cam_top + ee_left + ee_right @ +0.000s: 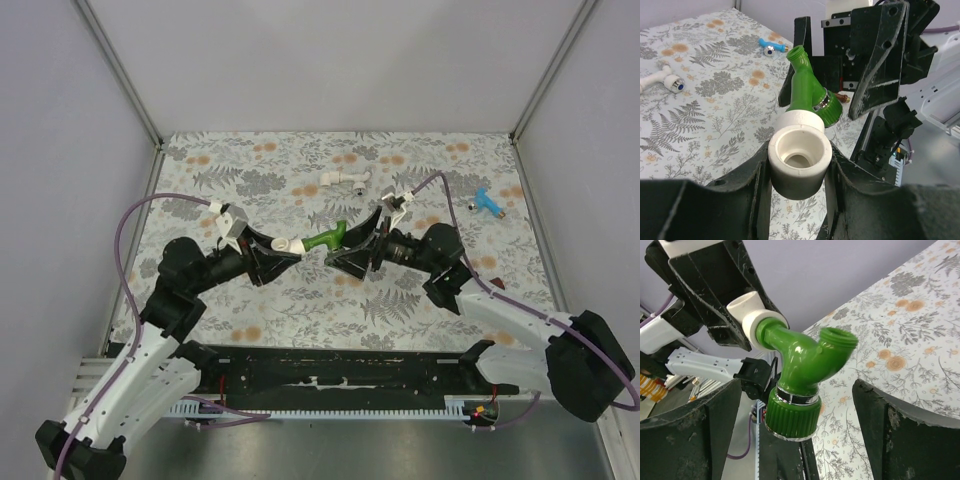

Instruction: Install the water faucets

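Above the middle of a fern-and-flower patterned table, the left gripper clamps a white elbow fitting between its two black fingers, open socket facing the left wrist camera. The bright green faucet juts from the far end of that fitting, held clear of the tabletop, its threaded spout mouth tilted up and its ribbed green cap, ringed with chrome, pointing down in the right wrist view. The right gripper faces it from the other side with fingers spread wide, one on each side of the faucet's cap and a clear gap on both sides. From the left wrist, those black fingers and the arm behind them block only the right part of the table beyond the faucet. Well apart on the cloth, a blue faucet lies near the far right edge, and a white tap-like piece with a chrome cap lies near the far middle. Purple cables loop off both arms.
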Motion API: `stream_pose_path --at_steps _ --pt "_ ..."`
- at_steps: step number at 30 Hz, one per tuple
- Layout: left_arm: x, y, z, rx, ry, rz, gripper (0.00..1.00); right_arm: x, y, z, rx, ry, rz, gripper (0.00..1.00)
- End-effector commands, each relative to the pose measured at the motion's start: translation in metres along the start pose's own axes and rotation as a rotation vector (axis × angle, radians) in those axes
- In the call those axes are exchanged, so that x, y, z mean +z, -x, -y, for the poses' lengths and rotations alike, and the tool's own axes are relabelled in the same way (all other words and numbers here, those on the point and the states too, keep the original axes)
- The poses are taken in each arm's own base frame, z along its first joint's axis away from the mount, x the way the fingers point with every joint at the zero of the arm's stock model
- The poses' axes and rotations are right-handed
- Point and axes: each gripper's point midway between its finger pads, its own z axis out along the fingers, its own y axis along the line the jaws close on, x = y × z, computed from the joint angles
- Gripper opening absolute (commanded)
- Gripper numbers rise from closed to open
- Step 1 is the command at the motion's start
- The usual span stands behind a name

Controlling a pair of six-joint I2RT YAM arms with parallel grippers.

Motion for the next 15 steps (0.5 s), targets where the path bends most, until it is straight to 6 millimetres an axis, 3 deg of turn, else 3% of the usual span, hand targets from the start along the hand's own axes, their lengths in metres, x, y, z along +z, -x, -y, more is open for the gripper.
stream_pose_path --at_steps 1,7,15 --pt "0.003 0.028 0.011 -0.011 -0.045 0.103 0.02 0.009 0.008 -0.021 -0.080 0.137 0.059 0.98" --pt "-0.001 0.028 0.001 0.041 0.023 0.099 0.02 0.016 0.001 -0.030 0.025 0.196 0.012 0.98" --pt "-0.016 0.025 -0.021 0.171 0.173 0.044 0.02 0.010 -0.007 -0.046 0.100 0.207 -0.091 0.97"
